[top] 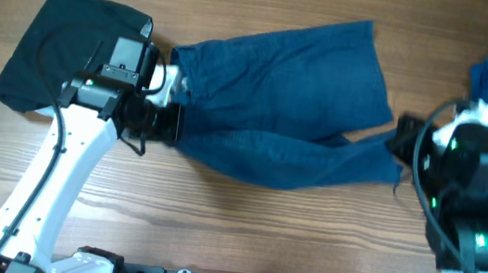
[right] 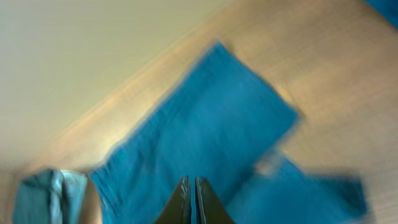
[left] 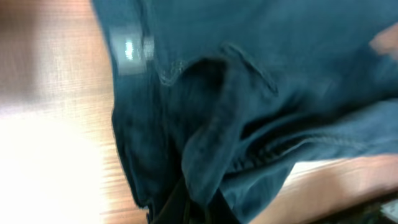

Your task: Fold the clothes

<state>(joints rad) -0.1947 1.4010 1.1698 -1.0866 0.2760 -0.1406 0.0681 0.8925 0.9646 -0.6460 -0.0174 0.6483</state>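
denim shorts [top: 286, 95] lie spread across the middle of the table [top: 242, 229]. left gripper [top: 176, 102] is clamped on the waistband end, right gripper [top: 399, 142] shut and empty near a leg hem

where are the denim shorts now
Overhead view: the denim shorts lie mid-table, between the left pincer at their waistband and the right pincer near a leg hem.
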